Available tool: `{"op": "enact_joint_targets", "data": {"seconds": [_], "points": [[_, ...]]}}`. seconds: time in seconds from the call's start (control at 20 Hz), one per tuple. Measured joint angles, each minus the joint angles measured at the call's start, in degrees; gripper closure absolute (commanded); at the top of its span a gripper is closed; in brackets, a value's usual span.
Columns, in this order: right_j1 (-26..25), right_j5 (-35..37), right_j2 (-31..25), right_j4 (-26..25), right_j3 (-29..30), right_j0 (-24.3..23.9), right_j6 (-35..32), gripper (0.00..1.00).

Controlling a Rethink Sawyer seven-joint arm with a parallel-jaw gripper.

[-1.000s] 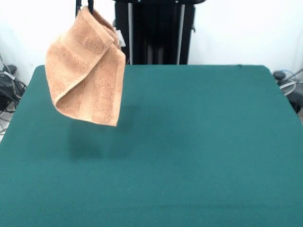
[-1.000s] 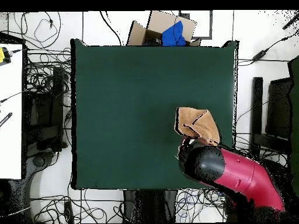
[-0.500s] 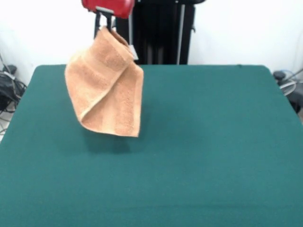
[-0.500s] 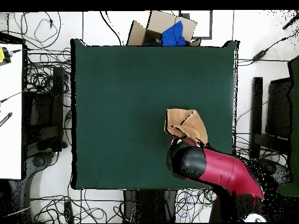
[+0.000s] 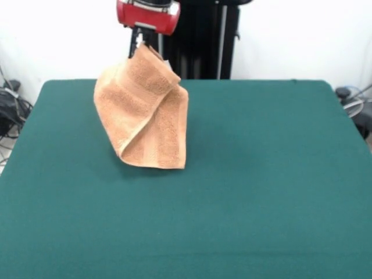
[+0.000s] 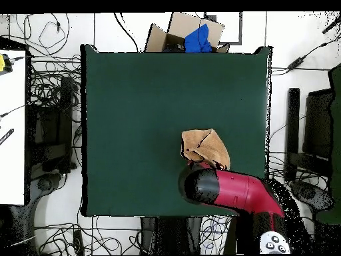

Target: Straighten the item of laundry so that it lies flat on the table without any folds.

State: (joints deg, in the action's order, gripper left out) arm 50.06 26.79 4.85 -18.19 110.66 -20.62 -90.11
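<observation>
Front view: your gripper was clamped on the peach-orange terry towel, which hung folded toward ten o'clock, its bottom edge seemingly touching the dark green felt table; flattening remained.

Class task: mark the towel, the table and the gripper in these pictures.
towel (image 5: pixel 145 116), front view, middle of the hanging cloth.
table (image 5: pixel 273 174), front view, bare green surface.
gripper (image 5: pixel 143 46), front view, black fingers pinching the towel's top.

The crumpled towel sits on the green table — touching the red arm.
</observation>
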Motion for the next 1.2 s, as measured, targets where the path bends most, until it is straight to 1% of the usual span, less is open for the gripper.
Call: {"op": "enact_joint_targets", "data": {"seconds": [0.15, 0.35, 0.8, 1.2], "points": [[-0.91, -0.01, 1.05, -1.87, -0.31, 2.34, 0.00, 1.00], [-1.86, -0.19, 1.52, -2.13, -0.31, 3.10, 0.00, 1.00], [-3.18, -2.69, 1.55, -2.13, -0.33, 2.08, 0.00, 1.00], [-6.02, -7.66, 1.56, -2.12, -0.22, 2.08, 0.00, 1.00]]}}
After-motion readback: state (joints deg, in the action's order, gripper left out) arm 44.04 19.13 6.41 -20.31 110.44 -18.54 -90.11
